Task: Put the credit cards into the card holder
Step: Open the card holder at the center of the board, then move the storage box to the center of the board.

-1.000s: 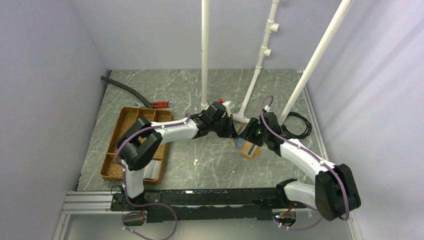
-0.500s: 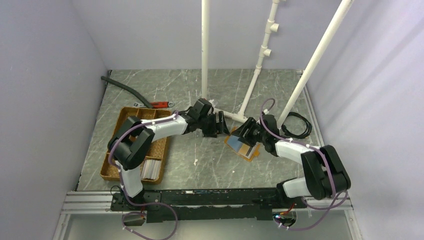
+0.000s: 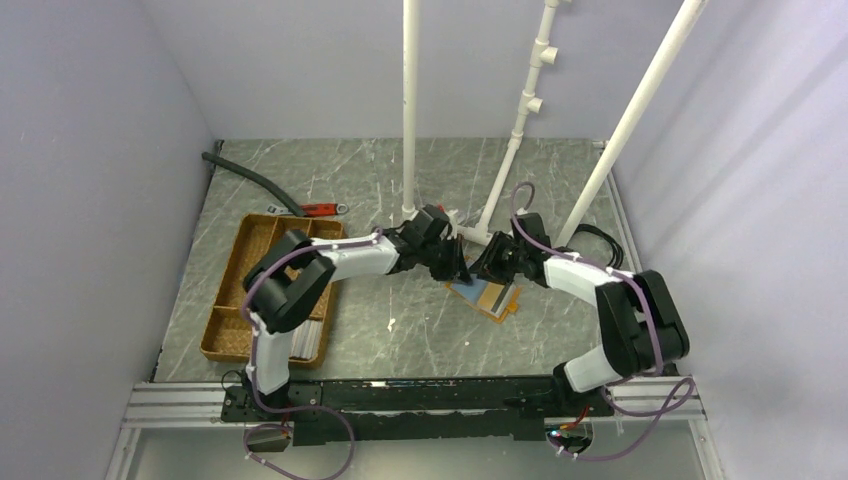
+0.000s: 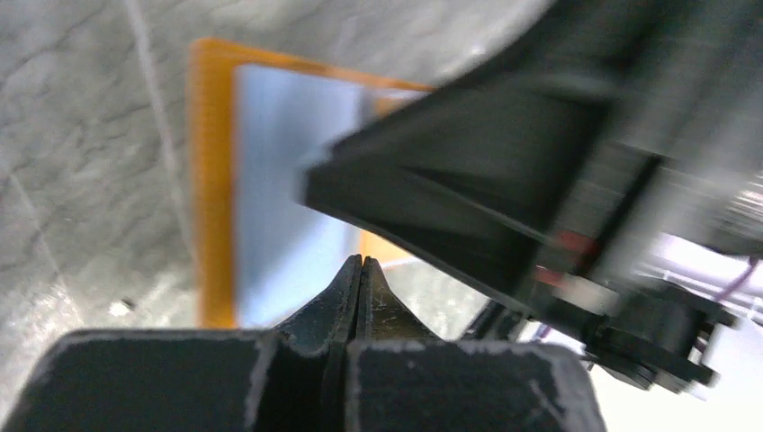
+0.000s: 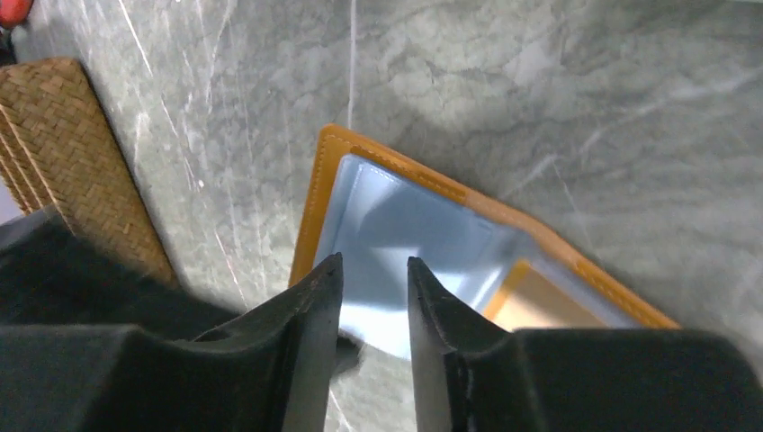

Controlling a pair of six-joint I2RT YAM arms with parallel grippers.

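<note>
left fingers (image 4: pixel 360 270): clenched tip to tip; nothing visible between them; low over the near edge of the holder in the left wrist view
right fingers (image 3: pixel 482 270): released, with a narrow gap that shows only the light blue surface below; hanging over the holder's left part in the right wrist view
meeting point: the two sets of fingers come nose to nose, just beside each other, above the holder's far-left end in the top view
flat orange-tan rectangular card holder (image 5: pixel 324 171): flat on the counter, right of centre, lying askew to the counter's edges
light blue surface (image 5: pixel 405 216): on the holder's face, with the orange rim showing around it; whether it is the holder's own lining or a thin card, tucked in or only lying on top, I cannot tell; a tan patch shows at its lower right corner
in the way: the right arm's black body, blurred, crosses the left wrist view and hides much of the holder's right side; from above both wrists cover its far edge
grey marbled counter (image 3: pixel 400 330): carries everything
brown woven divided tray (image 3: pixel 225 300): well apart to the left, with white flat cards (image 3: pixel 305 340) in its near right compartment
red-handled tool (image 3: pixel 320 209): just behind the tray
black hose (image 3: pixel 250 178): at the far left
white plastic pipes (image 3: pixel 409 100): upright behind the fingers
black cable coil (image 3: pixel 595 250): behind the right arm
</note>
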